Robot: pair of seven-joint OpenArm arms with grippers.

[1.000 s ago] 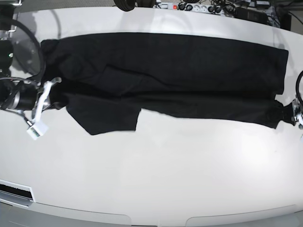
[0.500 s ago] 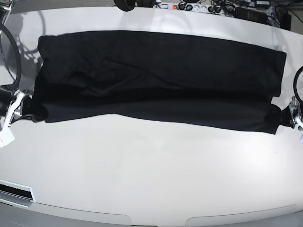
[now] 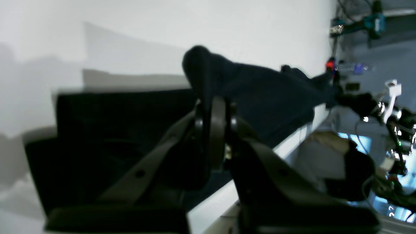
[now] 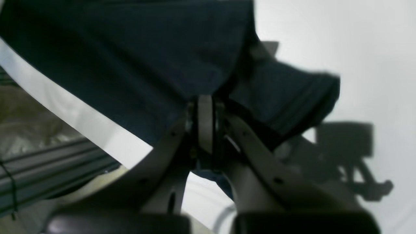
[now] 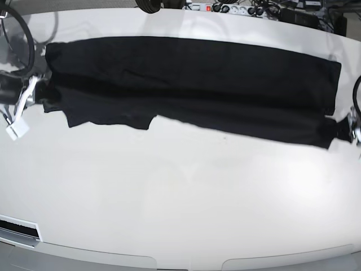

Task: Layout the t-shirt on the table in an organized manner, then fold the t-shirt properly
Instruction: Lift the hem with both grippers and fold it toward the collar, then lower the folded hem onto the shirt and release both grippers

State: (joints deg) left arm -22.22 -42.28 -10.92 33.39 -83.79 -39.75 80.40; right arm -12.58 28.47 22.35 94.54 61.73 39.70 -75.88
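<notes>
White and glossy, the tabletop [image 5: 180, 214] carries the black t-shirt [image 5: 192, 84], stretched in a long band across its far half. Each arm reaches in low from one end. The right claw [image 5: 35, 96], at the base view's left edge, is clamped on one end of the fabric. The left claw [image 5: 345, 131], at the opposite edge, pinches the other end, its jaws closed.

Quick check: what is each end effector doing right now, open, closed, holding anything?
Left end effector: closed, pinching the black t-shirt at one end.
Right end effector: closed, pinching the t-shirt at the other end.
</notes>
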